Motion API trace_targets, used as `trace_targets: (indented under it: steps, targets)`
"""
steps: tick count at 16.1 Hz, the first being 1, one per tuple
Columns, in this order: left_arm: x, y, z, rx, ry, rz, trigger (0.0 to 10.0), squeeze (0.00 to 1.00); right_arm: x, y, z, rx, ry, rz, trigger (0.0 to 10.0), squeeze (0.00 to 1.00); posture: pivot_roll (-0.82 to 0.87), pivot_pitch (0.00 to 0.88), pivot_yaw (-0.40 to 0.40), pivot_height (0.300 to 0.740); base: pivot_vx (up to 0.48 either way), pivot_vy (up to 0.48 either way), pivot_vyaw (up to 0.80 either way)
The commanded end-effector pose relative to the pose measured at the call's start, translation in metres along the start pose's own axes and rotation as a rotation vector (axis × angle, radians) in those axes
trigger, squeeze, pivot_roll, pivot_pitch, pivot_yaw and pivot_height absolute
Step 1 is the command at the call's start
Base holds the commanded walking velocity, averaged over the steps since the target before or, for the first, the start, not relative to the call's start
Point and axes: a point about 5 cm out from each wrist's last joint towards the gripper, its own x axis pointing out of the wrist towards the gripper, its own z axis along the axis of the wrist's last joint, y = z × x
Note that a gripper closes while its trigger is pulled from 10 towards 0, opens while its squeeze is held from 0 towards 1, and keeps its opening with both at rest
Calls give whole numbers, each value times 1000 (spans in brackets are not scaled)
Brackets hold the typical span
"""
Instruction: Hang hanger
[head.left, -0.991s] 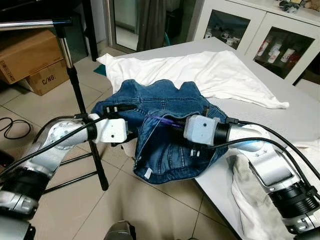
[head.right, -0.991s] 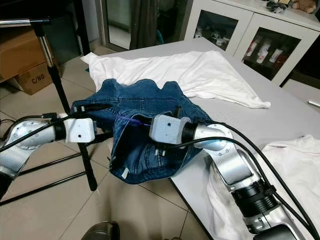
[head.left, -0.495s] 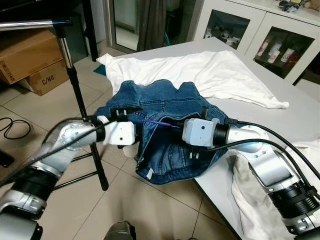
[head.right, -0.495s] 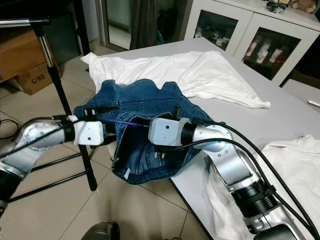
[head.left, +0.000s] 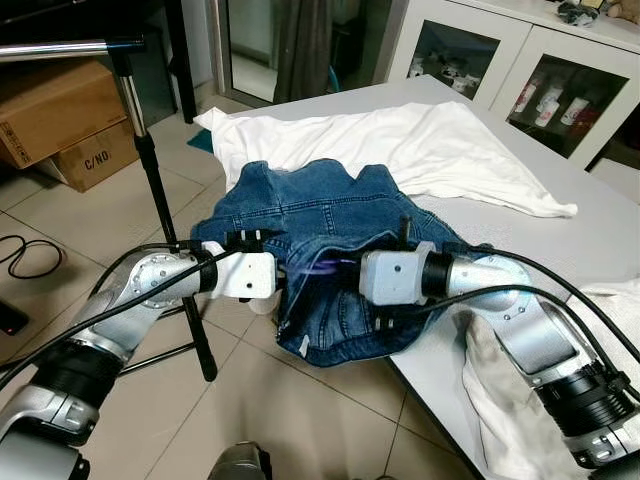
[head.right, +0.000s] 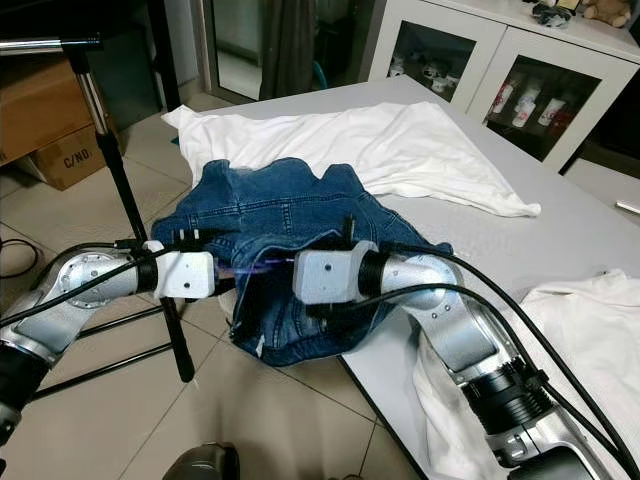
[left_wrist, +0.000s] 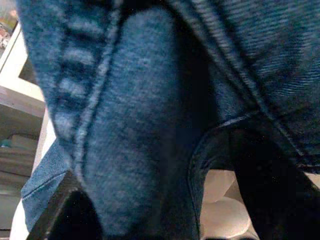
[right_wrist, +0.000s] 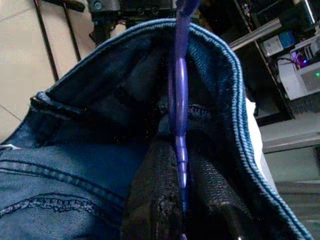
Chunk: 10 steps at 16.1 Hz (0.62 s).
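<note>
My right gripper (right_wrist: 181, 210) is clamped on the thin purple plastic hanger (right_wrist: 179, 100) inside the blue denim jacket (head.left: 330, 215). My left gripper (head.left: 283, 272) is buried in denim at the grey desk (head.left: 600, 240) edge; its fingers are apart, with denim between them.

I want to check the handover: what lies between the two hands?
In the left eye view, denim of the jacket and a short stretch of purple hanger lie between the left hand and right hand. The right hand pinches the hanger.
</note>
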Motion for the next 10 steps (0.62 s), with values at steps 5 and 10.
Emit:
trace_targets:
  steps: [5,10]
  targets:
    - [7,2,9,23,-17,16,0,0,1,-17,10,-101,-34,-82,10000,0,131,16,-71,740,0,0,0]
    - [8,5,5,-59,14,124,0,0,-2,-29,6,-172,-4,-169,10000,0,131,20,-78,740,0,0,0]
